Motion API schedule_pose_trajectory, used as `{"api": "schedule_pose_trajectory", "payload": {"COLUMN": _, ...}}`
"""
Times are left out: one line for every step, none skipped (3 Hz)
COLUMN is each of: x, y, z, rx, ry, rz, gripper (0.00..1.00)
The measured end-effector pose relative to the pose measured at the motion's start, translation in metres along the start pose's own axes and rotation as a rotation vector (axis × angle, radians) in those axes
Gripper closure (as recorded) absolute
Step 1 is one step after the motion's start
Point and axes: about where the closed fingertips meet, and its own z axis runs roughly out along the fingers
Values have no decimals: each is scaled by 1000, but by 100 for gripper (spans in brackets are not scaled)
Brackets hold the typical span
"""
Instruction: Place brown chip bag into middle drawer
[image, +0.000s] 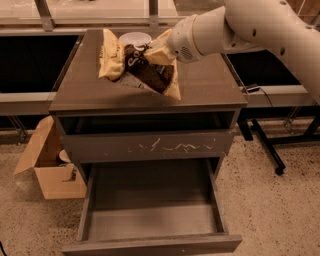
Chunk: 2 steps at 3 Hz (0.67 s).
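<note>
Brown chip bag (150, 75) is held up above the cabinet top (207, 85), hanging from my gripper and crumpled, dark middle facing the camera, pale yellow flaps flaring left and right. My gripper (157, 49) is at its upper right side, and I'm clenched on its brown middle. One of my fingers shows clearly in front of the crinkled foil. My arm (250, 25) reaches in from the upper right, above the right half of the top. The bag's lower right corner hangs close to the surface near the middle of the top; I can't tell whether it touches. Just behind the brown chip bag, the white bowl (135, 36) sits at the back edge, partly hidden by it. Right of the bag the top is bare wood out to its right and front edges. Below the top comes a dark gap, then the scratched drawer front (150, 146), pushed in. Under that the middle drawer (150, 220) is pulled well out towards the camera, its grey floor showing and its side walls and front panel framing a wide open mouth. A cardboard box (50, 175) stands on the floor to the left of the cabinet, apart from the drawer.
</note>
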Motion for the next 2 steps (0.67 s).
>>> {"api": "schedule_pose_trajectory", "payload": {"x": -24, "y": 41, "z": -47, "rx": 74, "ry": -9, "rz": 41, "gripper": 100}}
{"api": "schedule_pose_trajectory", "payload": {"x": -25, "y": 40, "z": -46, "rx": 74, "ry": -11, "rz": 41, "gripper": 100}}
